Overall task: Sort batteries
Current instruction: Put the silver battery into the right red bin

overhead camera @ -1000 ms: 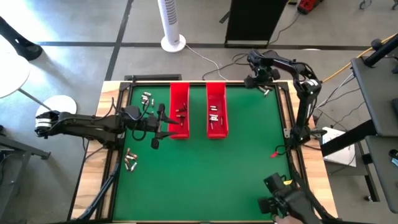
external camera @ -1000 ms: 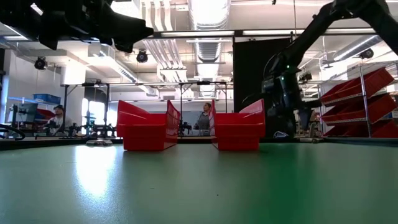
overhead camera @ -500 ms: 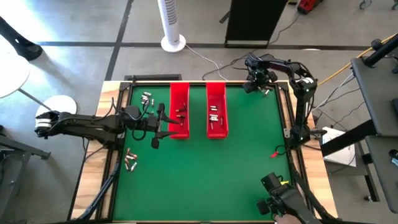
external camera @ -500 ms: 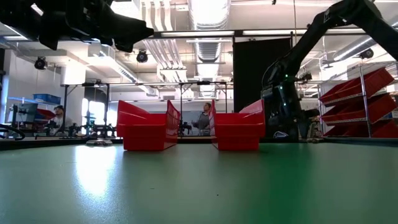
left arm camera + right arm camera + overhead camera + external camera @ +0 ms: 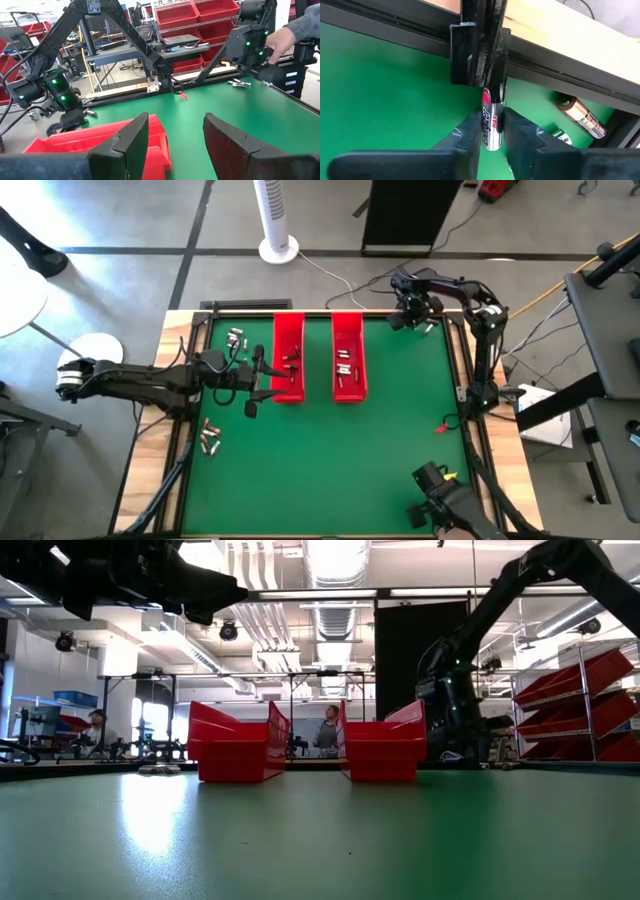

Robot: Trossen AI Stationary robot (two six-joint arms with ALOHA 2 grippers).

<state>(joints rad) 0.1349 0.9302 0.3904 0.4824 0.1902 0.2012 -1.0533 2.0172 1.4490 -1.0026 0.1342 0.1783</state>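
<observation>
The green table holds two red trays: the left tray and the right tray, each already with a few batteries lying in it, so the sorting looks partly done. The left arm reaches in from the table's left side, and the left gripper hangs just beside the left tray with its jaws apart and nothing between them. The right arm works at the far right corner, where the right gripper has its fingers closed against a silver battery standing between them over the mat.

What is left, by my judgement, is a fair amount: a loose group of batteries near the far left corner, another group by the left edge, and a copper-topped battery beside the right gripper.
</observation>
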